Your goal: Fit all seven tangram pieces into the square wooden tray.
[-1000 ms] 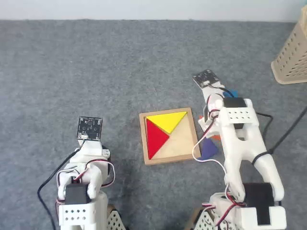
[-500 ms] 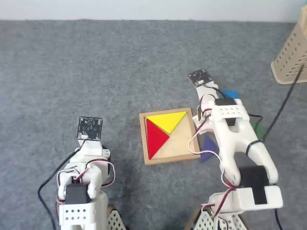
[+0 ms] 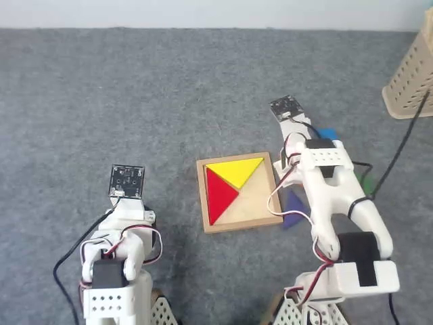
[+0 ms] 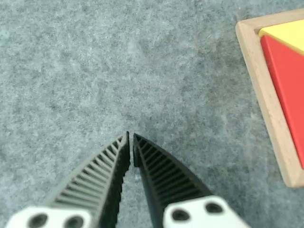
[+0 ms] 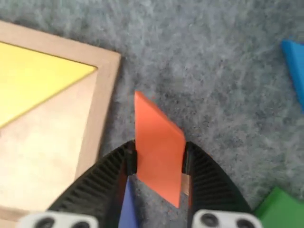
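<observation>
Wooden tray (image 3: 238, 226) in the high view holds a yellow triangle (image 3: 235, 170) and a red triangle (image 3: 220, 195), with the right arm (image 3: 328, 176) just beside it and the left arm (image 3: 115, 257) well apart. In the left wrist view, the left gripper (image 4: 131, 137) has its fingers pressed together on nothing. In the right wrist view, the right gripper (image 5: 159, 153) is clamped across the orange parallelogram (image 5: 156, 128), whose long axis points away from the fingers, just outside the tray's wall.

The white right arm (image 3: 331, 186) leaves most of the purple triangular piece (image 3: 293, 211) in view. The blue piece (image 5: 297, 66) and green piece (image 5: 282, 211) run off-frame.
</observation>
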### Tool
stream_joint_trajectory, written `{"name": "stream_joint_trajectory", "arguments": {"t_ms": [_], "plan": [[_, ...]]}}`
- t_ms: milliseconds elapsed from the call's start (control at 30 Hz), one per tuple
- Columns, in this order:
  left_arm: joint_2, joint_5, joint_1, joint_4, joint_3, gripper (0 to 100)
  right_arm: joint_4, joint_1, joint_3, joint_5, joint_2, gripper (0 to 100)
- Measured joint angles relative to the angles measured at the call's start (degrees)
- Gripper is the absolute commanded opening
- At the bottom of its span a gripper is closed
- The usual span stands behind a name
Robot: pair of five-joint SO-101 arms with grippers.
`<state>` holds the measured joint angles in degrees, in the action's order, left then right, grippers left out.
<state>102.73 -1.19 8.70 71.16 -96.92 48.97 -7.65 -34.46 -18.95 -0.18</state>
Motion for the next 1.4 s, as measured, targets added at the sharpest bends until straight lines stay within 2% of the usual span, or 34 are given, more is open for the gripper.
{"name": "stream_joint_trajectory", "arguments": {"t_ms": [200, 433, 567, 633, 800, 900, 1133, 1233, 1400], "plan": [[0.0, 0.0, 0.0, 0.0, 0.0, 1, -0.4, 3.7, -0.7, 3.4, -1.1, 14.9], [0.0, 0.0, 0.0, 0.0, 0.0, 1, -3.2, 4.0, -4.6, 3.7, -4.0, 14.2], [0.0, 0.0, 0.0, 0.0, 0.0, 1, -3.2, 4.0, -4.7, 3.7, -4.3, 0.7], [0.0, 0.0, 0.0, 0.0, 0.0, 1, -3.3, 3.3, -6.3, 3.7, -4.7, 2.0], [0.0, 0.0, 0.0, 0.0, 0.0, 1, -0.4, -2.4, -9.0, 3.2, -11.6, 0.7], [0.0, 0.0, 0.0, 0.0, 0.0, 1, 1.2, -8.9, -13.1, 2.9, -19.5, 0.7], [0.0, 0.0, 0.0, 0.0, 0.0, 1, -0.6, -25.0, -28.2, -10.1, -36.4, 0.7], [0.0, 0.0, 0.0, 0.0, 0.0, 1, -4.0, -27.9, -31.6, -13.8, -37.8, 0.9], [0.0, 0.0, 0.0, 0.0, 0.0, 1, -5.5, -28.3, -31.8, -14.6, -37.8, 3.5]]}}
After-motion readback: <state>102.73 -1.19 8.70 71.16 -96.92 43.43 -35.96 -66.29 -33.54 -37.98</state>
